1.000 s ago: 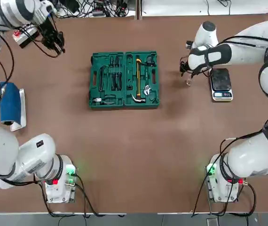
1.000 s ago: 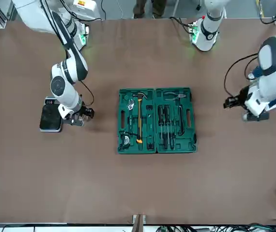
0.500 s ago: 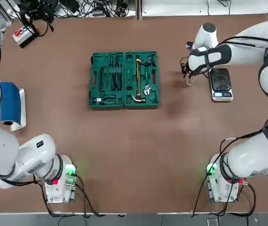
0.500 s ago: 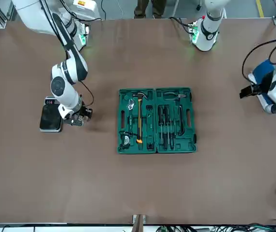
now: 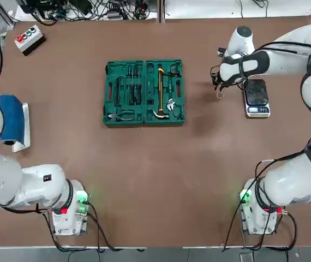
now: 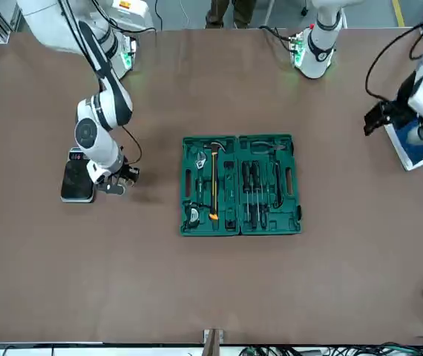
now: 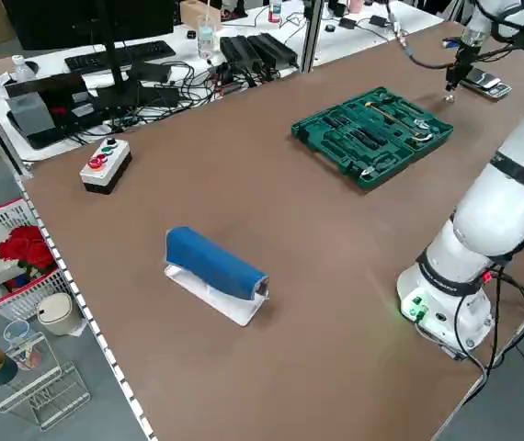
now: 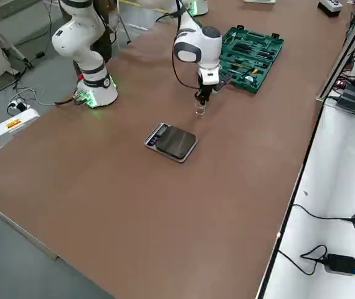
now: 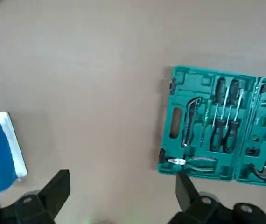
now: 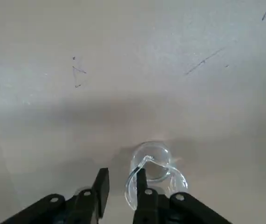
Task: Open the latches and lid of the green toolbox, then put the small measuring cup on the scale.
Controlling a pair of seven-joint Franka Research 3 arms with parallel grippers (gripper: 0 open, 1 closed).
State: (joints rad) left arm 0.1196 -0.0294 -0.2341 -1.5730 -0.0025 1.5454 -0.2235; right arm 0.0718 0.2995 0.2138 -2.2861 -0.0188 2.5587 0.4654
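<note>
Brown tabletop (image 6: 197,297), right pincer (image 10: 122,179) open at clear round cup (image 10: 175,179) (left pincer (image 9: 122,184) open near blue roll (image 7: 211,262))

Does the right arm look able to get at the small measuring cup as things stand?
Probably yes: the right gripper is already at the small measuring cup, one finger at its rim, and nothing appears to block the jaws from closing.
</note>
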